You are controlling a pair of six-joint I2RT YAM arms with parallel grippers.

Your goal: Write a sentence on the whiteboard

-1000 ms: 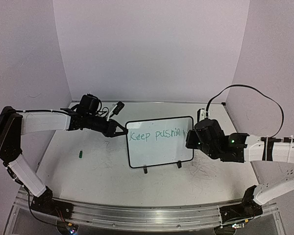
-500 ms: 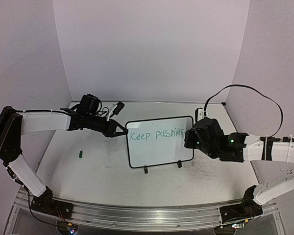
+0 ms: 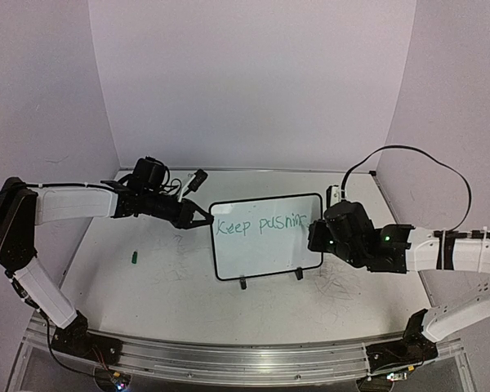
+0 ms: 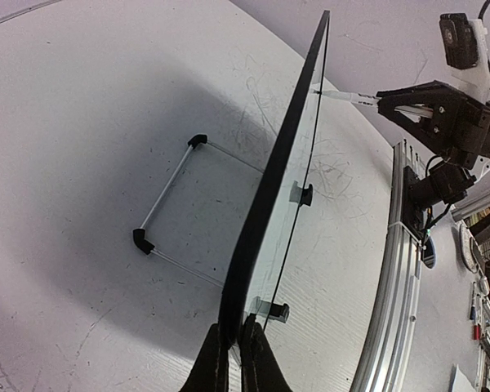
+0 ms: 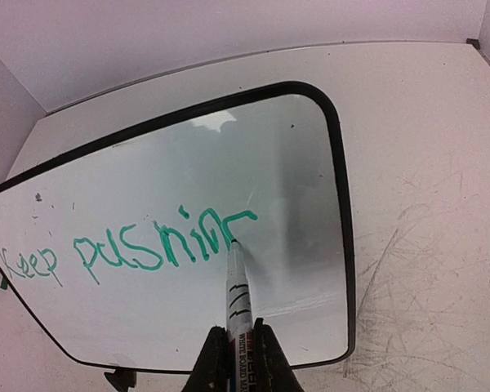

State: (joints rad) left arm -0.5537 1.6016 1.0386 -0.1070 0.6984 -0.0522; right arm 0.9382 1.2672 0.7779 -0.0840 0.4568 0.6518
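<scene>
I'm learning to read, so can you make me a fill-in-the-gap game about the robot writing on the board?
1. The right jaws hold a marker that writes in ____ ink.
2. The first word on the whiteboard reads ____.
3. The ____ jaws are shut on the whiteboard's rim.

Missing words: green, Keep, left.

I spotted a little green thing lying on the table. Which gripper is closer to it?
Left. The left gripper pinches the whiteboard by its left edge, the side where the green thing lies. The right gripper holds a marker at the board's right side.
</scene>
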